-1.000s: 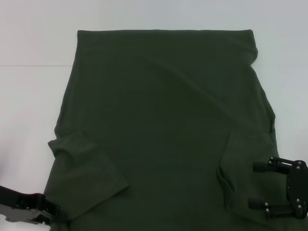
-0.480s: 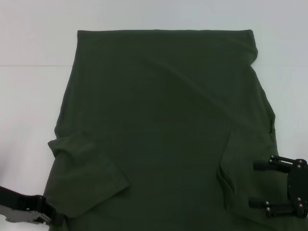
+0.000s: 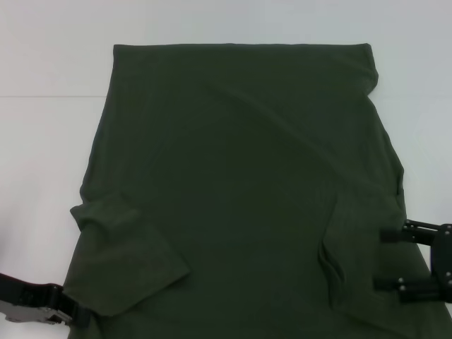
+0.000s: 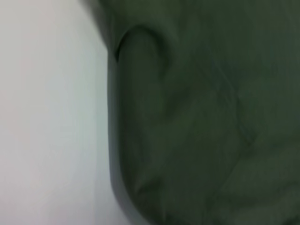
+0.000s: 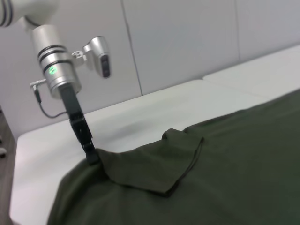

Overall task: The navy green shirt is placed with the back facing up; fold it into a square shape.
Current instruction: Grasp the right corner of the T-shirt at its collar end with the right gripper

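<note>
- The navy green shirt lay flat on the white bench, plain side up, both sleeves folded in over the body.
- The left end effector sat at the shirt's near left corner, by the folded left sleeve; whether its fingers were apart or together could not be told.
- The right end effector was at the shirt's right edge, fingers apart, beside the folded right sleeve.
</note>
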Robot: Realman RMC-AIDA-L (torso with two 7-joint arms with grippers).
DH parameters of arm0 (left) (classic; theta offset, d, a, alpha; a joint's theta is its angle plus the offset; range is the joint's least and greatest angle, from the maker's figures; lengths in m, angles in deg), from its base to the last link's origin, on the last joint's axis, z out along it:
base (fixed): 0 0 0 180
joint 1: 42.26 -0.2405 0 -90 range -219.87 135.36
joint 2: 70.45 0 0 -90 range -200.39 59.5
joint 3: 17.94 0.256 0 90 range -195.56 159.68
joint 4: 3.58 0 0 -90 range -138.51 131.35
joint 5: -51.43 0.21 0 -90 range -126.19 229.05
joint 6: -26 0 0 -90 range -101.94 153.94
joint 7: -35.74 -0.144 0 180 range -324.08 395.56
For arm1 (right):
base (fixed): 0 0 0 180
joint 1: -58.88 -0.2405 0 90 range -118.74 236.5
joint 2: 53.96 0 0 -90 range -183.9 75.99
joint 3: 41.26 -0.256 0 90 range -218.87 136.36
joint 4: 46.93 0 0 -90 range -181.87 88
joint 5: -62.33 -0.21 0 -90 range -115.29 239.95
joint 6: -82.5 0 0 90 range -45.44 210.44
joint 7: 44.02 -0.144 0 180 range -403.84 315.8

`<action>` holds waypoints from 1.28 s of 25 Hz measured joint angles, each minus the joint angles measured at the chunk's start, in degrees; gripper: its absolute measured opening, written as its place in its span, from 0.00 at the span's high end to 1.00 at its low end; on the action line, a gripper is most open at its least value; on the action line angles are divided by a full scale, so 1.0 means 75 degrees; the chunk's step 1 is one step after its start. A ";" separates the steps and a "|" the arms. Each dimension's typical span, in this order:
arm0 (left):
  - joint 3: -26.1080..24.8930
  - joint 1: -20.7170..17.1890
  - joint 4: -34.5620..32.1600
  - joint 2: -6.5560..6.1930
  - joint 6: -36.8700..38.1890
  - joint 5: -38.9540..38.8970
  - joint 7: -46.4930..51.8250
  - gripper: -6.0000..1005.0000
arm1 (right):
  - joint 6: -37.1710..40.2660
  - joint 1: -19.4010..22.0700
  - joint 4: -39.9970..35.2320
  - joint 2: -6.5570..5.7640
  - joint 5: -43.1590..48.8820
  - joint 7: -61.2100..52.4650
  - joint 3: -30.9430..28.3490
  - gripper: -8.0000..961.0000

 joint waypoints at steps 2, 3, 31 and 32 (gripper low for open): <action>-0.0007 -0.0001 -0.0007 -0.0003 0.0002 -0.0003 -0.0027 0.92 | 0.0226 -0.0012 -0.0477 -0.0013 0.0038 -0.1056 0.0024 0.02; -0.0025 -0.0014 -0.0075 -0.0004 0.0051 -0.0009 -0.0192 0.92 | 0.0357 -0.0019 -0.0774 -0.0029 0.0076 -0.1734 0.0045 0.02; -0.0155 -0.0137 -0.0154 -0.0165 0.0221 -0.0329 -0.0681 0.94 | 0.1429 -0.0698 -0.1967 -0.0604 0.4051 -0.8548 0.0434 0.02; -0.0160 -0.0136 -0.0147 -0.0161 0.0209 -0.0329 -0.0683 0.94 | 0.1424 -0.0699 -0.1959 -0.0590 0.4052 -0.8488 0.0470 0.02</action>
